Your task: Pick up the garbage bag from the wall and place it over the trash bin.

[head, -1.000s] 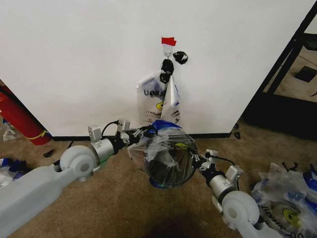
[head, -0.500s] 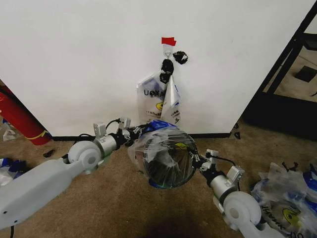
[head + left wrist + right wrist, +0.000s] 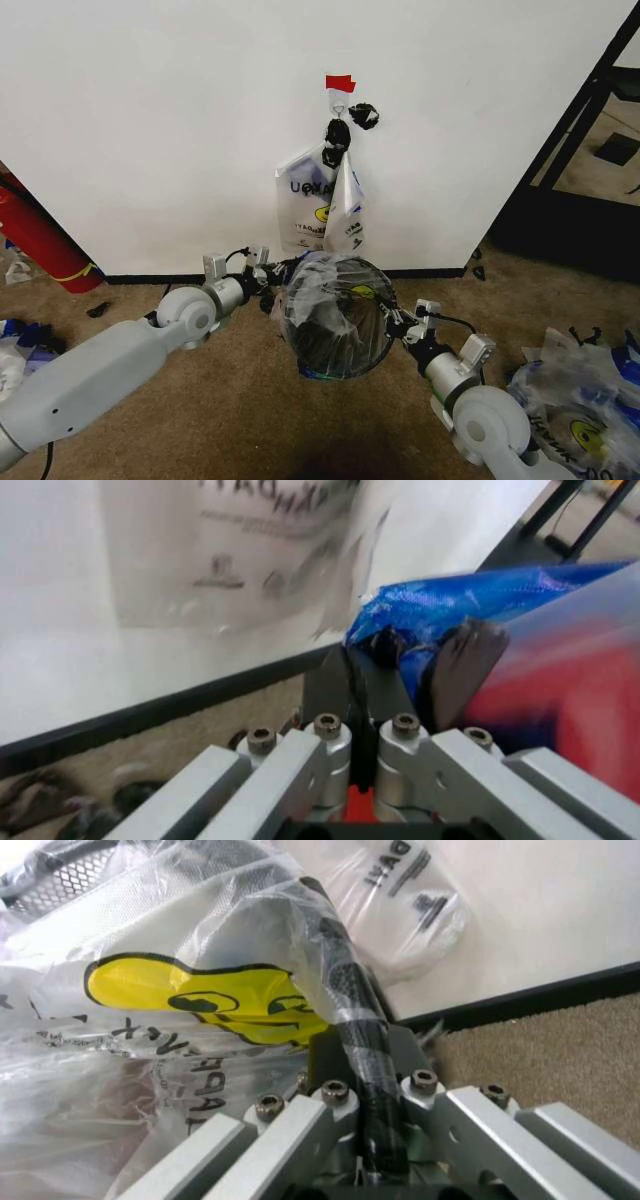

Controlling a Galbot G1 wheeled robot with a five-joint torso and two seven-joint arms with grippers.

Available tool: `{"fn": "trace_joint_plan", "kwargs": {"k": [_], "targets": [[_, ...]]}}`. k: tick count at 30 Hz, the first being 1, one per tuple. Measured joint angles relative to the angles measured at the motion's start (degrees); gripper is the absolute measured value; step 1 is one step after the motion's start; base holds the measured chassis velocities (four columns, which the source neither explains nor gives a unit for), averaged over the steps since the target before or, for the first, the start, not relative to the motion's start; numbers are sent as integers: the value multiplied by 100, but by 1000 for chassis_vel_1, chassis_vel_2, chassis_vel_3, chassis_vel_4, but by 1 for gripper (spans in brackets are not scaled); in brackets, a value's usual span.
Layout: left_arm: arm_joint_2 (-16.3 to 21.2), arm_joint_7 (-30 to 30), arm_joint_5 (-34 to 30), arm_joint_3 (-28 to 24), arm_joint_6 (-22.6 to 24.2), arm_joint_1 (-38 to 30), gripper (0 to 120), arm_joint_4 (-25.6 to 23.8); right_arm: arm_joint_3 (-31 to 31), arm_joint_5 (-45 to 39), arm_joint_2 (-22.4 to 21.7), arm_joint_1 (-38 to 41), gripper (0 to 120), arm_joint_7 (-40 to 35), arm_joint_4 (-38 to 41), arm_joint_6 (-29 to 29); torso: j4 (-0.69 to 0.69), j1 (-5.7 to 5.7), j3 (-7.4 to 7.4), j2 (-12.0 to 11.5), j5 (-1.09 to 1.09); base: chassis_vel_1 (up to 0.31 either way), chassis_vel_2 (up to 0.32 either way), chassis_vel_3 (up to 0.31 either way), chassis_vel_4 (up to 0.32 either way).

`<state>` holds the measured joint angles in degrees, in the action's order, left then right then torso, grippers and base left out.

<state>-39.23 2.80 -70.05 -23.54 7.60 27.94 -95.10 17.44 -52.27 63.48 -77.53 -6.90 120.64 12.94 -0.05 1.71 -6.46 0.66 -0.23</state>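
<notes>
The garbage bag (image 3: 340, 300), see-through with a yellow logo, is stretched over the mouth of the round black trash bin (image 3: 333, 352) on the carpet below the wall (image 3: 150, 120). At the bin's left rim my left gripper (image 3: 274, 274) is shut on the bag's blue handle (image 3: 450, 604). In the left wrist view the gripper (image 3: 385, 652) pinches crumpled blue plastic. My right gripper (image 3: 393, 322) is at the right rim. The right wrist view shows this gripper (image 3: 360, 1039) shut on the bag film where it wraps the black rim (image 3: 335, 945), beside the yellow logo (image 3: 190, 994).
Other printed see-through bags (image 3: 318, 205) and black knotted lumps (image 3: 340, 130) hang from a hook (image 3: 339, 97) under red tape (image 3: 340, 82). A big red cylinder (image 3: 35, 240) leans at the left. More bags (image 3: 580, 415) lie at the right. A black frame (image 3: 585, 120) stands at the far right.
My left arm has swung in toward the bin and lower, drawing the blue handle down at the left rim. The bag lies tighter over the opening. The right gripper has stayed put.
</notes>
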Motion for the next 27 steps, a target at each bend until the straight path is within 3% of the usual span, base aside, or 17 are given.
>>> {"fn": "trace_joint_plan", "kwargs": {"k": [5, 8, 11, 17, 19, 24, 27], "targets": [[10, -135, 177, 63, 187, 72, 1, -49, -32, 0, 44, -5, 0, -6, 3, 0, -1, 0, 0, 0, 0, 0, 0, 0, 0], [27, -273, 289, 207, 347, 156, 15, -114, -55, 1, 80, 7, 0, -38, 3, 0, -2, 0, 0, 0, -1, 0, 0, 0, 0], [53, -315, 297, 342, 387, 215, 19, -150, -58, -4, 92, 13, 0, -58, 3, 1, -1, 0, 0, 0, -1, 0, 0, 0, 0], [449, -450, 168, 778, 633, 354, 46, -261, -58, -73, 146, 26, 0, -120, -88, 13, -1, 0, 0, 1, 0, 0, 0, 0, 0], [500, -490, 160, 824, 628, 378, 50, -268, -59, -75, 159, 30, 0, -120, -98, 14, -1, 0, 0, 1, 0, 0, 0, 0, 0], [554, -1268, 26, 1165, 496, 613, 73, -557, -30, -52, 252, 11, 0, -168, -128, 14, -2, 0, 0, 1, -2, 0, 0, 0, 0], [528, -1736, -87, 1478, 478, 787, 80, -824, 21, -8, 298, -6, 0, -226, -128, -4, -4, 0, 0, 1, -1, 0, 0, 0, 0]]}}
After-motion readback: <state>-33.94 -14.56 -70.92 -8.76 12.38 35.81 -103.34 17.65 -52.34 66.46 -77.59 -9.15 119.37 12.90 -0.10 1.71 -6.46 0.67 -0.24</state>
